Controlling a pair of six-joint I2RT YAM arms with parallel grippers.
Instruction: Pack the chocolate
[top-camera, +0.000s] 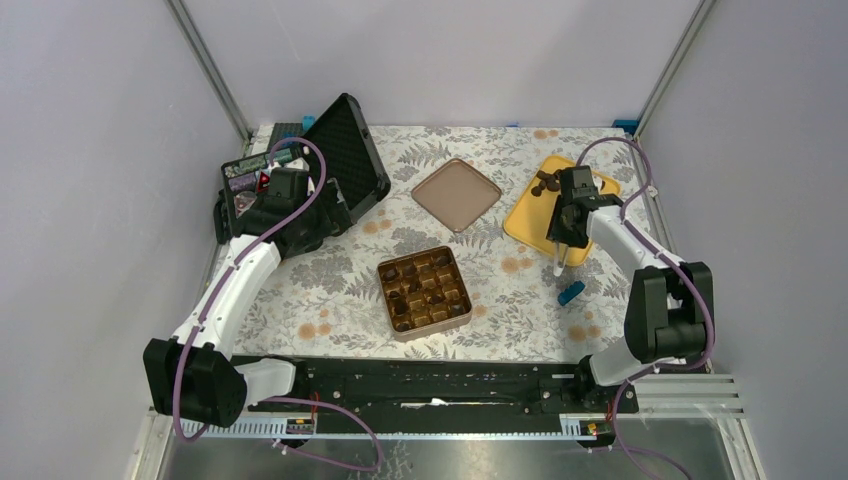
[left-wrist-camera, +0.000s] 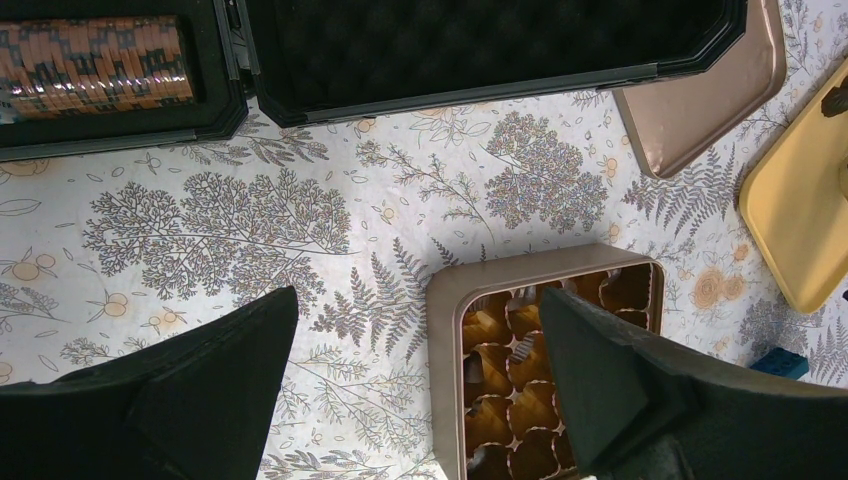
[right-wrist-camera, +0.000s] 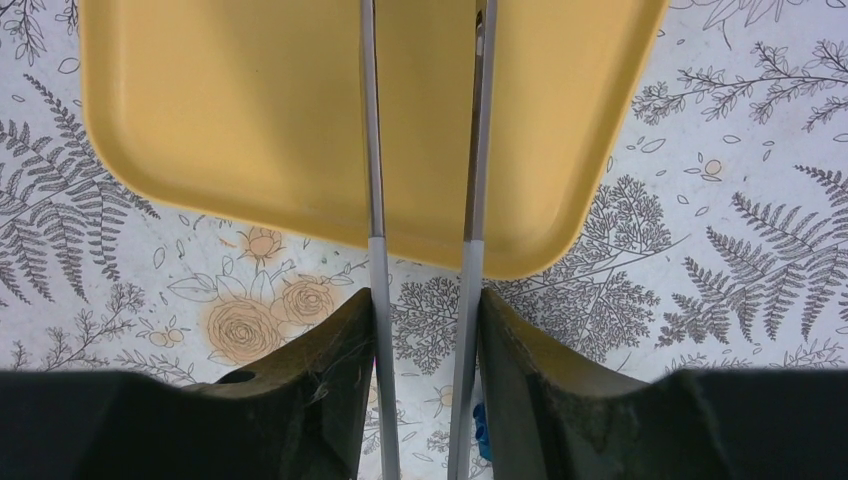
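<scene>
On the floral-print worktop (top-camera: 330, 290), a flat yellow plastic tray (top-camera: 522, 225) lies under the right jaws, clenched on slim metal tongs (right-wrist-camera: 372, 150). The golden-brown gridded tin (top-camera: 432, 328), apparently part filled, sits ahead of the released left jaws. Dark round chocolate pieces (top-camera: 545, 184) lie unpacked beyond the tongs.

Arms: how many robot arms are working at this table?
2. The left arm is on the left, by the black case; the right arm is on the right, holding tongs over the yellow tray. None appear hidden.
</scene>
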